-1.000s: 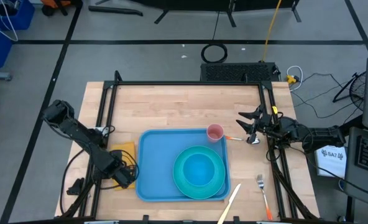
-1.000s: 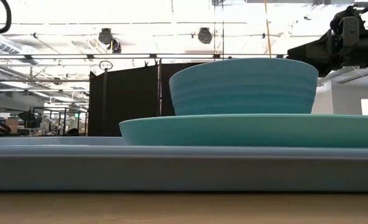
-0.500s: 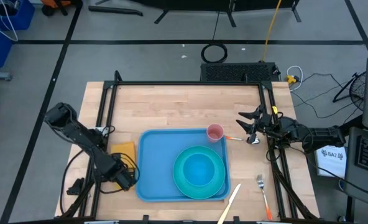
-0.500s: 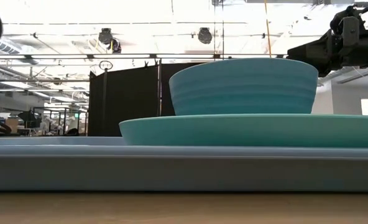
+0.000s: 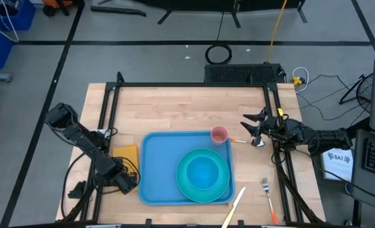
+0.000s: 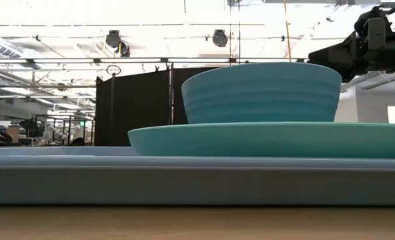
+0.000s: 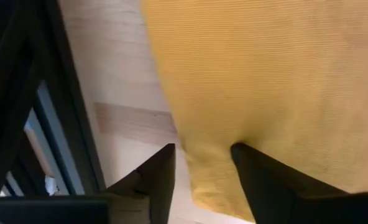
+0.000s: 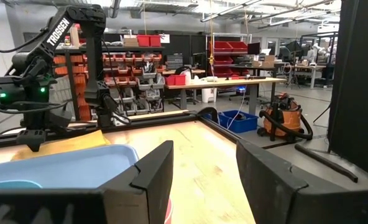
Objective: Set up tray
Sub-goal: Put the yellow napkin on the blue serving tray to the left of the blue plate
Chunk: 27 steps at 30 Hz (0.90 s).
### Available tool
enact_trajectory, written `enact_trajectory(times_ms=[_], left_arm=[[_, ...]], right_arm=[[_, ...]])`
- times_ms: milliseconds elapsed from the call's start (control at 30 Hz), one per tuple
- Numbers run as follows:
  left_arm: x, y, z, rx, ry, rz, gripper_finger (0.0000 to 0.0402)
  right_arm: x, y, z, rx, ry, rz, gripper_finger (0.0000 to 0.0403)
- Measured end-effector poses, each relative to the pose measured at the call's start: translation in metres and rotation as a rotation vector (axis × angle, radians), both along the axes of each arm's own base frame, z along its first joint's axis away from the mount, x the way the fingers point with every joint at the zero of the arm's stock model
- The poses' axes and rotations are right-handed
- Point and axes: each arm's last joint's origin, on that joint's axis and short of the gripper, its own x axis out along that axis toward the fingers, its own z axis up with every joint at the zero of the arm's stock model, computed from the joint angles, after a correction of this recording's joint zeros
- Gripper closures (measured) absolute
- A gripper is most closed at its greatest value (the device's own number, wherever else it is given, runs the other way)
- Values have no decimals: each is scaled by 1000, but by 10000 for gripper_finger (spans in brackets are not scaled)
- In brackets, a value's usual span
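Observation:
The blue tray lies flat on the wooden table, carrying a turquoise plate with a bowl on it and a pink cup in its far right corner. An orange-yellow napkin lies flat beside the tray's left rim. My left gripper points down at the napkin's near edge, open, with one finger over the cloth and one over bare wood. My right gripper hangs open to the right of the cup, above a spoon. My left gripper stands astride the napkin's near edge from above. I cannot tell whether its fingertips touch the cloth, which lies flat and unwrinkled.
A fork with an orange handle and a pale stick-like utensil lie near the table's near right corner. Black frame rails run along the table's sides. Bare wood stretches beyond the tray's far rim. The low view is filled by the tray, plate and bowl.
My left gripper has shifted a little toward the table's near edge, and slightly more of the napkin shows. The right arm and all the dishes have stayed put.

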Motion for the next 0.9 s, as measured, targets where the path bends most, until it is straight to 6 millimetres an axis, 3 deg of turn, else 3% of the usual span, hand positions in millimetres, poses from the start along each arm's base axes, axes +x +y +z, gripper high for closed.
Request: enact_trajectory(times_ms=[500,767,900], left_arm=[[2,-5,-1,100,-196,-70,304],[-4,-7,1,66,-133,-86,311],[-1,-10,16,146,-185,-103,312]], right_arm=[[0,0,0,0,0,0,236],[0,0,0,0,0,0,236],[0,0,0,0,0,0,236]])
